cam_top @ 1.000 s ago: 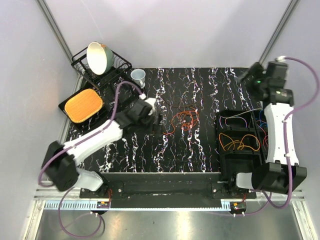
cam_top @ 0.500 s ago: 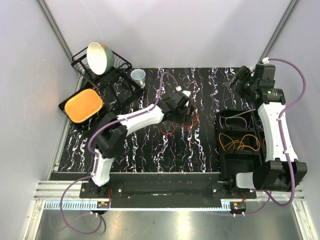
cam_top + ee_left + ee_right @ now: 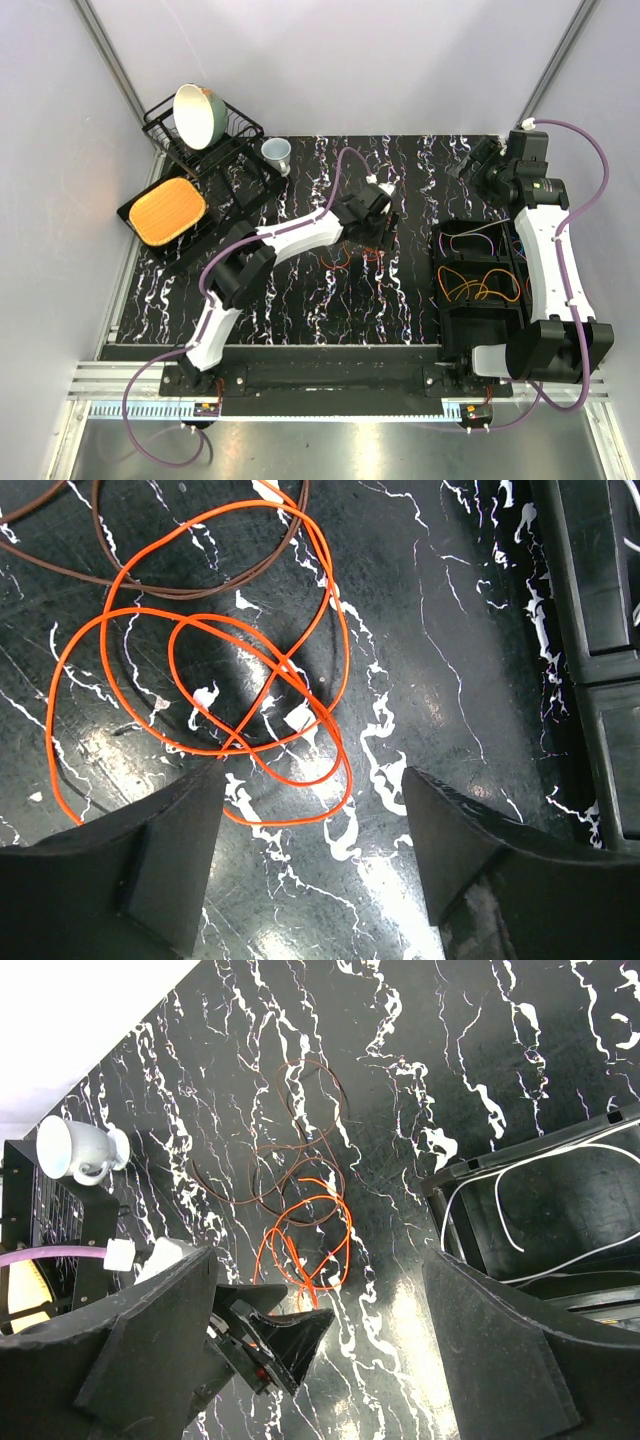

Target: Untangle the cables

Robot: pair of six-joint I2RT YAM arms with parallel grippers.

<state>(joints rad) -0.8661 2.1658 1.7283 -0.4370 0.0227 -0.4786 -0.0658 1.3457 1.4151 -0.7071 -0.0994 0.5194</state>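
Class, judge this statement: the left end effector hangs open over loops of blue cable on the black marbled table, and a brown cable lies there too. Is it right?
One slip: the loops are orange cable, not blue, as the left wrist view shows. The rest stands: the left end effector hangs open over them on the black marbled table, a brown cable there too.

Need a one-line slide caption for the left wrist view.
Open left gripper above orange cable loops crossing a brown cable on the black marbled table.
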